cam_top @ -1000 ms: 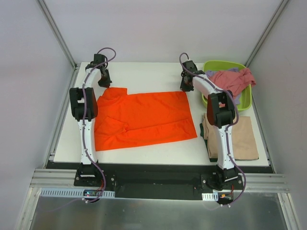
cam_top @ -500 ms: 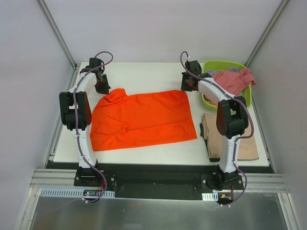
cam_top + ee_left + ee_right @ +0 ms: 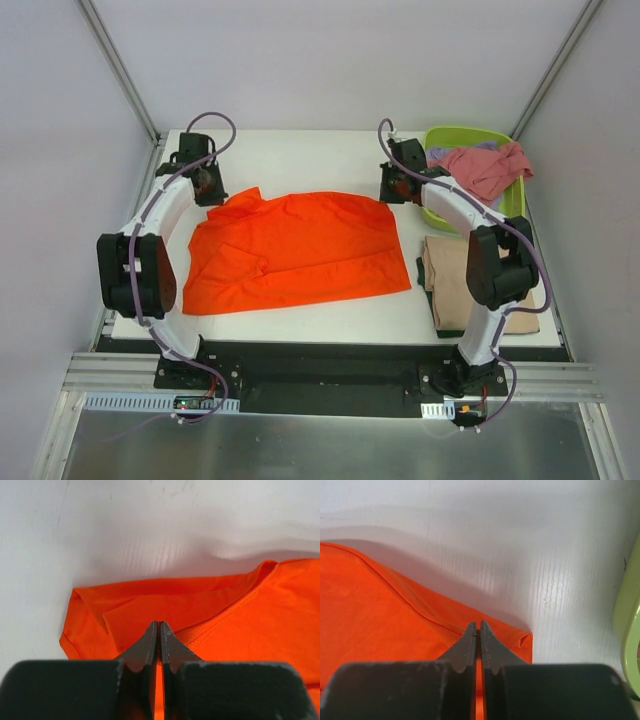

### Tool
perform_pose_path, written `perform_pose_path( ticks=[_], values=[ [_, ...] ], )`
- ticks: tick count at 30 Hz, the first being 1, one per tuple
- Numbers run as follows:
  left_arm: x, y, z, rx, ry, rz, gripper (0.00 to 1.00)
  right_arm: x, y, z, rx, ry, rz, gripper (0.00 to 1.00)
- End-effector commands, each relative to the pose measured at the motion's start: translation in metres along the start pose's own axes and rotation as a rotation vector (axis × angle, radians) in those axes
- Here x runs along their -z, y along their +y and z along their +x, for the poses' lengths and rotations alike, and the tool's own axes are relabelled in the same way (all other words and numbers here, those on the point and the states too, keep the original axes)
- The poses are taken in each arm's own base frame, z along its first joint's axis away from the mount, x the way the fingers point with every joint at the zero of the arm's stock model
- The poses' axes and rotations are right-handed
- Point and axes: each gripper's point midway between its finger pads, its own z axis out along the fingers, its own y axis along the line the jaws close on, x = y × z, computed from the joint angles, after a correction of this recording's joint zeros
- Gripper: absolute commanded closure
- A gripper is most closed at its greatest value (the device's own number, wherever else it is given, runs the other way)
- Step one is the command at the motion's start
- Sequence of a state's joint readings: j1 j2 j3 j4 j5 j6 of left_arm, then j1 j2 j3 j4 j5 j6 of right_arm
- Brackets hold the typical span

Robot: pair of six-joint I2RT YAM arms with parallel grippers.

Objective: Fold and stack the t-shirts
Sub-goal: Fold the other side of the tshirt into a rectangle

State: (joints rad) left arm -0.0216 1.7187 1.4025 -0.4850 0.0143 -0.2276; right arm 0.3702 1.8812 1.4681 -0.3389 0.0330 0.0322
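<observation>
Since one second ago, both elbows have swung outward toward the table's side edges. The left side of the orange t-shirt [image 3: 300, 250] has been drawn slightly left, and its humped far-left corner is now lifted.

- Left gripper [image 3: 207, 187]: at the shirt's far-left corner. In the left wrist view the left gripper [image 3: 159, 630] is seen pressed together, with a sliver of orange cloth nipped between the fingers [image 3: 150, 642].
- Right gripper [image 3: 398, 187]: at the shirt's far-right corner. In the right wrist view the right gripper [image 3: 478, 630] is likewise closed on the hem, just beside the turned-over corner of the orange t-shirt [image 3: 522, 641].
- The shirt is spread mid-table [image 3: 300, 150], long axis left to right, parallel to the near edge.
- Most of the loose cloth lies on the near side of both grippers; a strip of it, then bare table, is seen beyond them.
- A folded tan t-shirt [image 3: 495, 285] is laid at the near-right corner.
- A dusty pink t-shirt [image 3: 480, 165] is heaped in the lime-green tub [image 3: 515, 210] at the far-right corner, with lavender cloth [image 3: 443, 155] under it.

Judgement: a fold of the far edge toward the near edge is being set up. Each arm is nearest its own corner, so the pull would need to be matched on both sides, square to the long axis. The humped left corner is likely to crease if it is carried over unevenly.
</observation>
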Motion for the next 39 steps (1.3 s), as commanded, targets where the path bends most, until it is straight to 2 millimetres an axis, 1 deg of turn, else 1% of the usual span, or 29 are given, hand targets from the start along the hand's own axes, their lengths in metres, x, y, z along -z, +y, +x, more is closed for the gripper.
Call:
perform_pose_path(
  ticks=[1, 3, 7, 10, 15, 19, 23, 27, 30, 33, 37, 39],
  values=[
    [0.027, 0.006, 0.014, 0.001, -0.061, -0.047, 1.00, 0.034, 0.009, -0.019, 0.018, -0.095, -0.052, 0.99],
    [0.032, 0.010, 0.027, 0.018, -0.067, -0.059, 1.00, 0.037, 0.007, -0.014, 0.018, -0.093, -0.049, 0.99],
    [0.048, 0.022, 0.043, 0.056, -0.109, -0.095, 1.00, 0.040, 0.004, -0.005, 0.024, -0.083, -0.049, 0.99],
    [0.055, 0.029, 0.059, 0.076, -0.119, -0.109, 1.00, 0.041, 0.002, 0.004, 0.026, -0.071, -0.047, 0.99],
    [0.060, 0.031, 0.081, 0.107, -0.113, -0.089, 1.00, 0.043, -0.001, 0.012, 0.026, -0.062, -0.039, 0.99],
    [0.069, 0.033, 0.091, 0.130, -0.141, -0.081, 1.00, 0.043, -0.008, 0.015, 0.054, -0.052, -0.015, 0.99],
    [0.079, 0.033, 0.101, 0.146, -0.167, -0.052, 1.00, 0.042, -0.009, 0.017, 0.061, -0.047, -0.011, 0.99],
    [0.084, 0.033, 0.113, 0.188, -0.181, -0.038, 1.00, 0.043, -0.010, 0.016, 0.064, -0.050, -0.001, 0.99],
    [0.082, 0.032, 0.129, 0.225, -0.165, -0.023, 1.00, 0.044, -0.013, 0.016, 0.067, -0.051, 0.008, 0.99],
    [0.082, 0.037, 0.139, 0.248, -0.176, -0.036, 1.00, 0.044, -0.012, 0.017, 0.071, -0.047, 0.002, 0.99],
    [0.085, 0.035, 0.147, 0.292, -0.186, -0.012, 1.00, 0.039, -0.012, 0.018, 0.068, -0.038, 0.003, 0.99],
    [0.084, 0.039, 0.152, 0.316, -0.189, -0.025, 1.00, 0.038, -0.011, 0.019, 0.065, -0.036, 0.000, 0.99]
  ],
)
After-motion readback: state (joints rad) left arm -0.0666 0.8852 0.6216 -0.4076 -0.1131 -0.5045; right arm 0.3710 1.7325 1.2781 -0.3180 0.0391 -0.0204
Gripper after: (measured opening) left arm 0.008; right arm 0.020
